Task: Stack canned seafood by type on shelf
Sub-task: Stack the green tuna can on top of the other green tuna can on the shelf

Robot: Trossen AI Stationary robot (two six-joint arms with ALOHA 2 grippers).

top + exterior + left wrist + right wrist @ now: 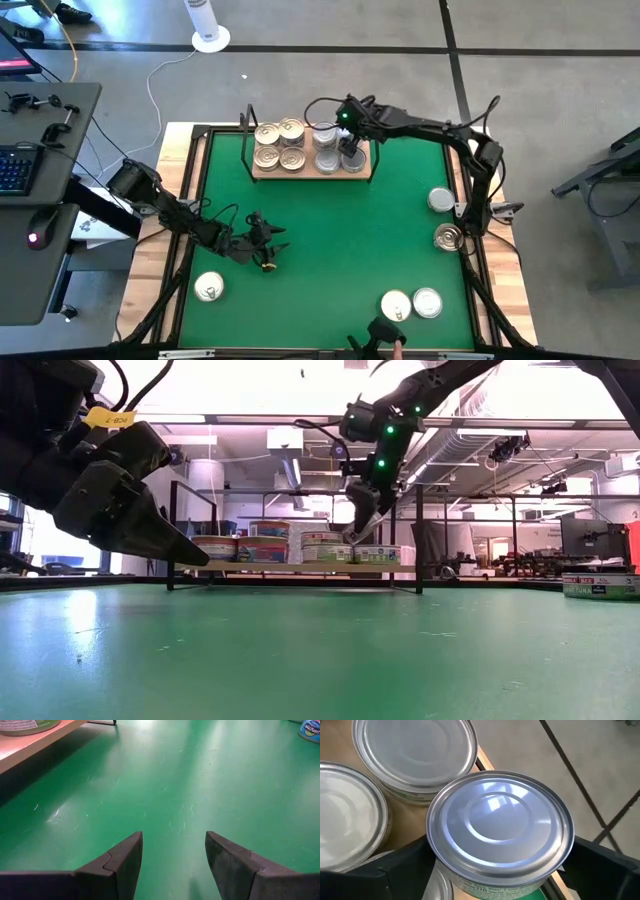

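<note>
Five loose tins are lying on the green mat (340, 240) of my desk, so I am judging the job a little past halfway. On the shelf (312, 170) at the far side, the gold-lidded tins (279, 145) are sitting grouped at its left end and the silver-lidded tins (329, 147) at its right end, some of them stacked, though I cannot count the layers from above.

My right jaws (352, 152) are hanging over the right end of the shelf, standing wide on either side of a silver tin (499, 832). That tin is sitting on another can, beside two more silver lids, and the wide gap makes me think I am letting it go rather than gripping it.

My left jaws (174, 857) are hovering low over bare mat near the left edge, about half open and holding nothing.

Waiting to be sorted are a gold-lidded tin (208, 288) at the near left, a pair of tins (411, 303) at the near right, and two tins (444, 218) along the right edge.
</note>
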